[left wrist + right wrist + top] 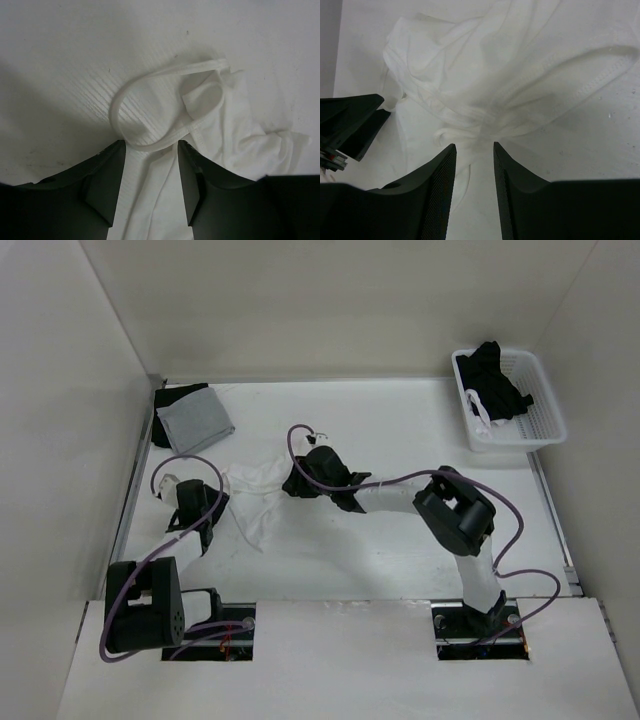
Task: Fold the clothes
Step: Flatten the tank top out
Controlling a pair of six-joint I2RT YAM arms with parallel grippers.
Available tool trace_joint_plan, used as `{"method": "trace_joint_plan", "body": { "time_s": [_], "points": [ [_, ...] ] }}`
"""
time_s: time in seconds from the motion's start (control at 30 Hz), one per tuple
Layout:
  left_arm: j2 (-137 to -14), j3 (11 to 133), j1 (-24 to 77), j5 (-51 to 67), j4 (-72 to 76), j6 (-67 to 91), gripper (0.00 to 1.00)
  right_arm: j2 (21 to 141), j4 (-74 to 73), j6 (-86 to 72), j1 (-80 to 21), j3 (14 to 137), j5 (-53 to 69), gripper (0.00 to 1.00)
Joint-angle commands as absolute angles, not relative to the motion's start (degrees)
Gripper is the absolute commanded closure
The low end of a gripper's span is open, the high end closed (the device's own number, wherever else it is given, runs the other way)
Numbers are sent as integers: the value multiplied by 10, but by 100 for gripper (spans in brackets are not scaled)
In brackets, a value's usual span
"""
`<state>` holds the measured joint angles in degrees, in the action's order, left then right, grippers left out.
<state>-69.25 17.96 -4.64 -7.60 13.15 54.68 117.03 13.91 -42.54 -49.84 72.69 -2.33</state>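
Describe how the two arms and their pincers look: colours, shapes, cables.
Both arms alternate blocky black joint housings with white tube links: left arm, right arm. A thin purplish cable loops along each. The left pincer and right pincer each have two matte black, wedge-shaped fingers; the right ones show finely textured inner faces.

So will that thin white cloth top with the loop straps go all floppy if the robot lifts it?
Probably very floppy: the thin white cloth top lies crumpled in soft folds and holds no shape of its own. It is likely light for its size, since its narrow strap loop looks thin and limp. If pushed, it would probably bunch up rather than slide flat.
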Motion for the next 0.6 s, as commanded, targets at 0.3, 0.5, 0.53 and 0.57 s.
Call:
{"method": "trace_joint_plan", "body": {
  "time_s": [0.3, 0.5, 0.53, 0.57],
  "points": [
    [-737, 158, -63, -76, 193, 589, 63, 1215, 140, -446, -503, 788, 7, 71],
    [-758, 152, -63, -62, 237, 584, 89, 1190, 154, -444, -507, 775, 5, 91],
    [-755, 151, -65, -56, 243, 584, 92, 1179, 159, -440, -509, 768, 4, 92],
    [-744, 149, -65, -48, 245, 584, 95, 1166, 163, -437, -513, 760, 1, 93]
  ]
}}
